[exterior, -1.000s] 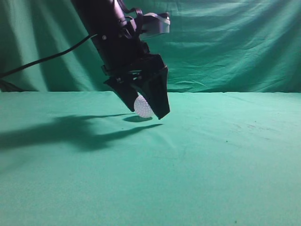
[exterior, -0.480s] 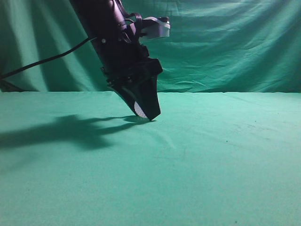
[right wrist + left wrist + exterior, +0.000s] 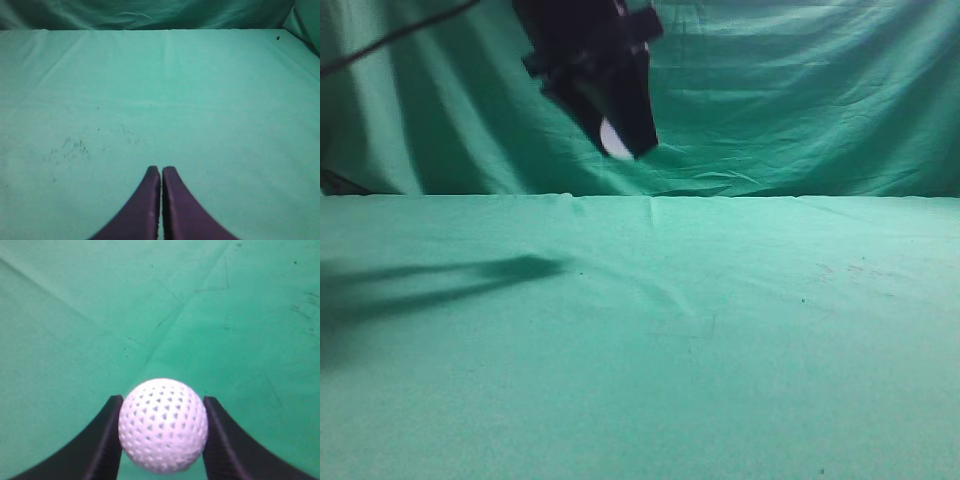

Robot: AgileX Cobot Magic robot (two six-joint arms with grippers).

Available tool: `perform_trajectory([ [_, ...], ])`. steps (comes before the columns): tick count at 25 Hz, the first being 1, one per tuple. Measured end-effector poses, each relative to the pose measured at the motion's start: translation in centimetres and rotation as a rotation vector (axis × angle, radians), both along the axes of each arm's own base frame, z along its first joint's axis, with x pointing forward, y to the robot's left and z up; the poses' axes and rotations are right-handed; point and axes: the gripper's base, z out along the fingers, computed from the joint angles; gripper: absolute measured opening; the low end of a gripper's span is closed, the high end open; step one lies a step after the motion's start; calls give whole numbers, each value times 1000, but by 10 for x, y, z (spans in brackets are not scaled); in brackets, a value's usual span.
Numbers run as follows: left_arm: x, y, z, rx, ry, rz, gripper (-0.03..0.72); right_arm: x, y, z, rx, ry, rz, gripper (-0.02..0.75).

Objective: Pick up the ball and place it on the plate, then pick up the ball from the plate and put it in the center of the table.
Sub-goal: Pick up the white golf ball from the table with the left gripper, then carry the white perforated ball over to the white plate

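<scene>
The white dimpled ball [image 3: 163,425] sits clamped between the two black fingers of my left gripper [image 3: 163,405]. In the exterior view the left gripper [image 3: 620,150] hangs high above the green table [image 3: 720,330], in front of the backdrop, with the ball [image 3: 613,140] showing as a white patch between its fingers. My right gripper [image 3: 161,171] is shut and empty, low over the table [image 3: 150,90]; it does not show in the exterior view. No plate is in view.
A green backdrop curtain [image 3: 800,100] hangs behind the table's far edge. The left arm's shadow [image 3: 440,280] lies on the cloth at the left. Dark specks [image 3: 72,147] mark the cloth in the right wrist view.
My left gripper closed on the ball near the table surface, then rose well above the table with the ball in it. Its shadow slid to the left.
</scene>
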Motion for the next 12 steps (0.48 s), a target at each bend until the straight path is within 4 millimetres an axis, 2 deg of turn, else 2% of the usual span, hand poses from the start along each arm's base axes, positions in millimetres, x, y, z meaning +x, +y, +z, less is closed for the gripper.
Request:
perform_trajectory([
  [7,-18,14,53,-53,-28,69,316,0,0,0,0,0,0,0],
  [9,-25,23,57,-68,-21,94,316,0,0,0,0,0,0,0],
  [12,-36,48,57,-77,4,156,316,0,0,0,-1,0,0,0],
])
